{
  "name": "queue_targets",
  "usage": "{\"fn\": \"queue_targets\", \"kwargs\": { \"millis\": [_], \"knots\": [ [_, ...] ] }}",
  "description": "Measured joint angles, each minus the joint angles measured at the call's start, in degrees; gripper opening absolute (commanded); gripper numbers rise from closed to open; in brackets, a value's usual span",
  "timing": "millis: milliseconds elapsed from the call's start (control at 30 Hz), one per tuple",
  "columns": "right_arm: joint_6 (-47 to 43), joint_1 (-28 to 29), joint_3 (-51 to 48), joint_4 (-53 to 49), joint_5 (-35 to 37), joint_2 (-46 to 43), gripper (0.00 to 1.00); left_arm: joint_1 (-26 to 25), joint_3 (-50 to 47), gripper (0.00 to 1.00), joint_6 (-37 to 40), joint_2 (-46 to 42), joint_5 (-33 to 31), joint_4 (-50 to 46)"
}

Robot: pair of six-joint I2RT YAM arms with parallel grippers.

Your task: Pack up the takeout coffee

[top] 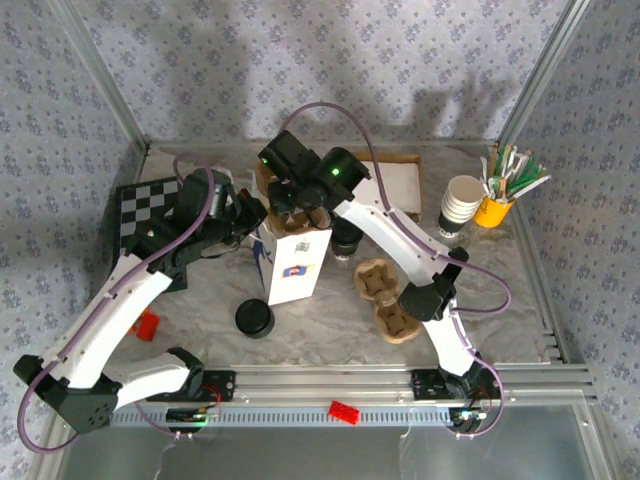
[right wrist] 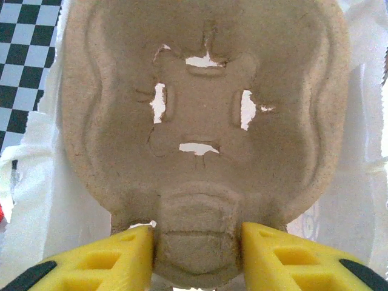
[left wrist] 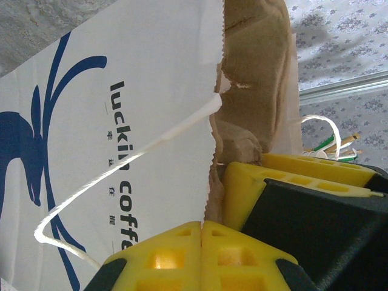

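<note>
From above, my left gripper [top: 248, 215] pinches the left rim of the white paper bag with blue lettering [top: 292, 270]. My right gripper [top: 300, 200] holds a brown moulded-pulp cup carrier [top: 305, 220] over its mouth. The takeout coffee [top: 347, 243] stands just right of the bag, unpacked.

Left wrist: jaws closed flat on paper.

Right wrist: jaws part-open, clamping the carrier's tab.
</note>
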Motion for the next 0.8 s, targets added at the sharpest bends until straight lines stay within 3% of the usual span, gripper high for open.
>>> {"fn": "queue_targets", "kwargs": {
  "millis": [200,800],
  "knots": [
    [0.07,-0.11,-0.96,0.2,-0.04,0.07,0.33,0.35,0.0,0.0,0.02,0.0,0.09,0.0],
    [-0.22,-0.66,-3.02,5.66,5.7,0.04,0.33,2.69,-0.9,0.0,-0.66,-0.55,4.31,0.7]
  ]
}}
